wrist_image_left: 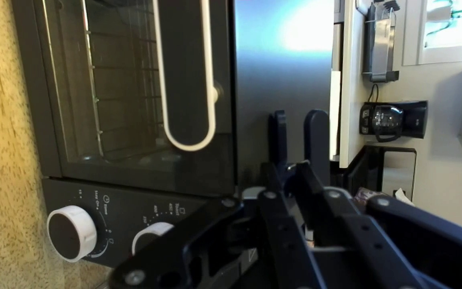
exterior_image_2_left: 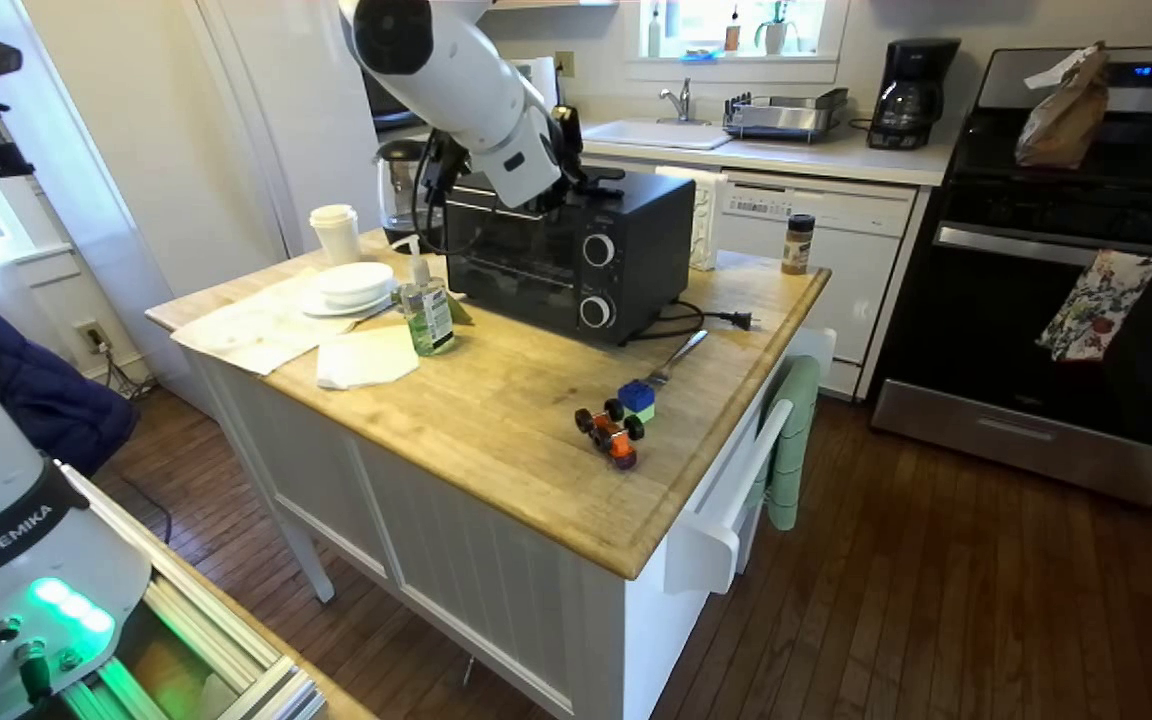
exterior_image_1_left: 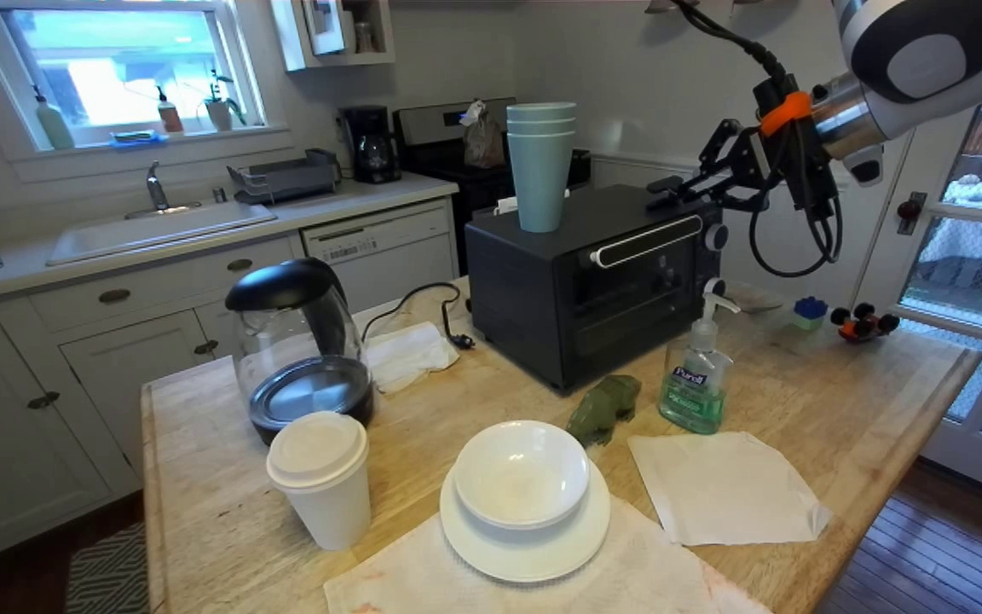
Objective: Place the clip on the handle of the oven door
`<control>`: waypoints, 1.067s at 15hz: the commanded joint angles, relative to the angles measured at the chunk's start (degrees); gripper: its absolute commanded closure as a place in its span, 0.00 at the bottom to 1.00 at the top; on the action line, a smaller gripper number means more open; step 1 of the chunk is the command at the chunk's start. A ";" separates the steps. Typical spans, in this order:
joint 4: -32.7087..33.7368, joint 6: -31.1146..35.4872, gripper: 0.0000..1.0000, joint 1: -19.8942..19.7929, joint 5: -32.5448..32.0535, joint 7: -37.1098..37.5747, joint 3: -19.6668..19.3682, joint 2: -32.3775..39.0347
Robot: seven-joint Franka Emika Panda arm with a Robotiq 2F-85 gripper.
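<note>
The black toaster oven has a glass oven door (exterior_image_1_left: 627,290), also in the wrist view (wrist_image_left: 122,88). The pale handle (exterior_image_1_left: 649,242) runs along the door's top and shows as a long loop in the wrist view (wrist_image_left: 209,76). My gripper (wrist_image_left: 289,170) is shut on a dark clip (wrist_image_left: 317,136). The clip's two prongs stick out past the fingertips with a gap between them. The clip (exterior_image_1_left: 666,189) is over the oven's top near the knob end, apart from the handle; whether it touches the top is unclear. In an exterior view the gripper (exterior_image_2_left: 576,180) is partly hidden by the arm.
Stacked pale-green cups (exterior_image_1_left: 540,170) stand on or behind the oven top. A sanitizer bottle (exterior_image_1_left: 697,384) and a green figurine (exterior_image_1_left: 604,409) stand before the door. A kettle (exterior_image_1_left: 299,341), a lidded cup (exterior_image_1_left: 320,477), a bowl (exterior_image_1_left: 522,473) and a toy car (exterior_image_2_left: 610,435) are on the table.
</note>
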 commanded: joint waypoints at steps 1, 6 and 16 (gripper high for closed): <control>1.31 -0.57 0.98 -0.18 2.01 -0.96 -0.17 1.30; 1.18 -0.65 0.97 -0.13 2.38 -1.41 -0.17 0.19; -1.48 -0.20 0.97 0.19 3.08 -3.02 0.10 -6.14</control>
